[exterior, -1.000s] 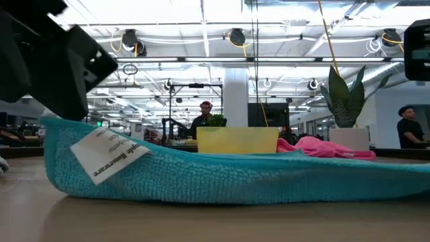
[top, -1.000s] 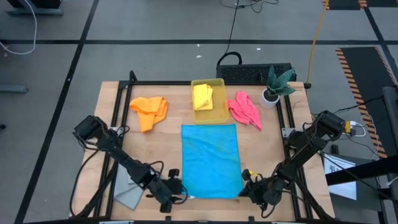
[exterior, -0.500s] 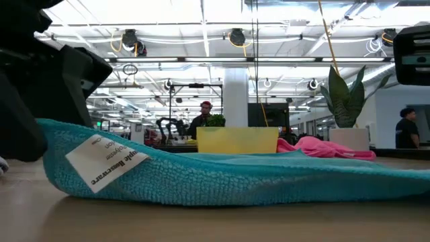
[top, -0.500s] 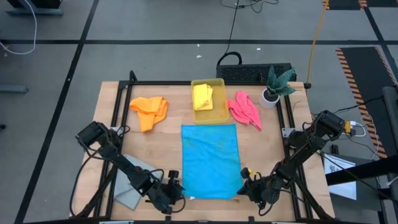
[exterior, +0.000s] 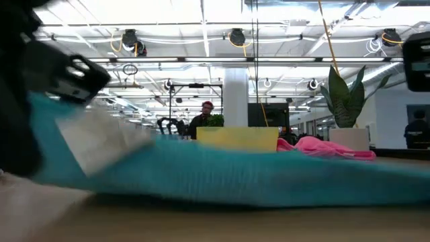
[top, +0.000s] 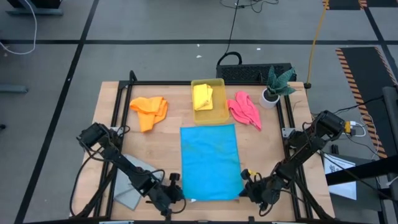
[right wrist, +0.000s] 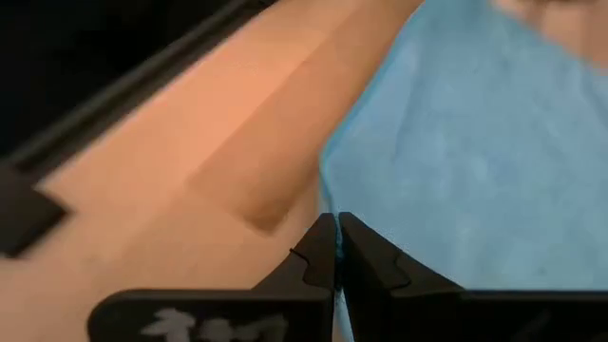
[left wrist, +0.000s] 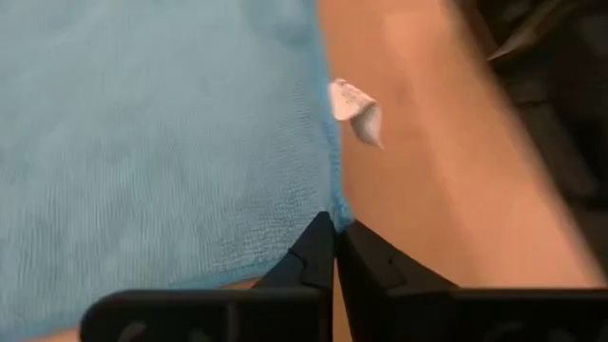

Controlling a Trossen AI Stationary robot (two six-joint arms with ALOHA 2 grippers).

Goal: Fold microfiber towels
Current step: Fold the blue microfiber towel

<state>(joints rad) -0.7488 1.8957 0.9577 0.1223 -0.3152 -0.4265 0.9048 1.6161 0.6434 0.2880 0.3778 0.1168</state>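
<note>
The bright blue towel (top: 210,162) lies spread flat in the middle of the table, with a white label (left wrist: 358,109) at its near left corner. My left gripper (top: 179,193) is shut on that corner, and my right gripper (top: 244,186) is shut on the near right corner. The orange towel (top: 149,111) lies crumpled at the far left and the pink towel (top: 244,109) at the far right. The yellow towel (top: 203,96) sits in the yellow bin (top: 219,115). The grey towel (top: 132,186) lies under my left arm. My left gripper pinches the blue towel's near left corner (left wrist: 334,201) between its two fingertips, slanting down from the table's near left. The corner stands a little off the table in the low view; the rest lies flat. My right gripper pinches the towel's near right corner, at its right edge (right wrist: 326,199), between its two fingertips, slanting down from the near right. The cloth beyond the fingers lies flat on the table.
A potted plant (top: 275,84) stands at the far right corner. A black frame (top: 116,134) runs along the table's sides. Bare wood shows on both sides of the blue towel. People stand in the room behind the table.
My left gripper has sunk toward the table at the blue towel's near left corner and has shut on it. The corner with the label has shifted and shows blurred in the low view. My right gripper has kept still, shut.
</note>
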